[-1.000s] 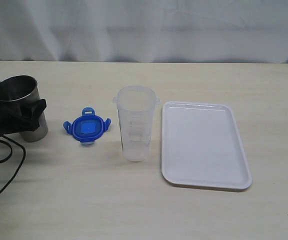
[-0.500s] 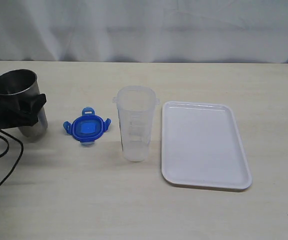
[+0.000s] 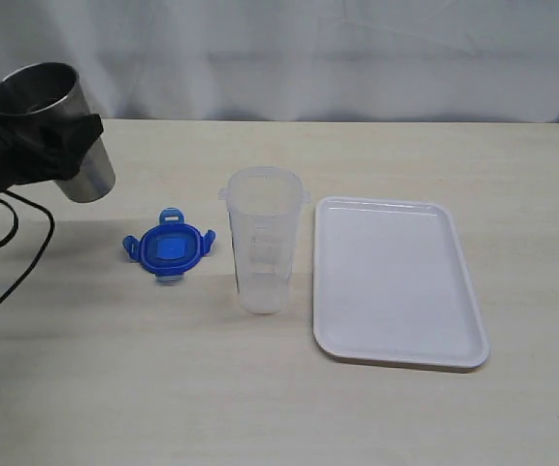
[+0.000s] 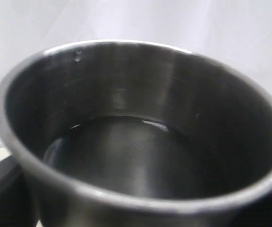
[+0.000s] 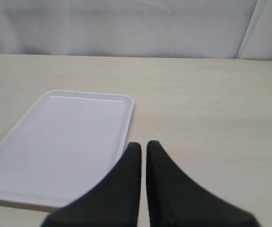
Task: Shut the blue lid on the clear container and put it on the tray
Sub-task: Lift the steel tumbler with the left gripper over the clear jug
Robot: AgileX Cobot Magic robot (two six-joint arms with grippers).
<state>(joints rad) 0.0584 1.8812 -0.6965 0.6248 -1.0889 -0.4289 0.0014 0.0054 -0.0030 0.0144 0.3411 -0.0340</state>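
Note:
The clear container stands upright and uncovered in the middle of the table. The blue lid lies flat on the table to its left, apart from it. The white tray lies just right of the container and holds nothing; most of it shows in the right wrist view. My left gripper is shut on a grey steel cup, held tilted above the table at the far left. That cup fills the left wrist view, with liquid inside. My right gripper is shut and empty beside the tray.
A black cable trails from the left arm over the table's left side. A white curtain hangs behind the table's far edge.
The left gripper has lifted the steel cup off the table, up and slightly right, and the cup now tilts. Lid, container and tray have not moved.

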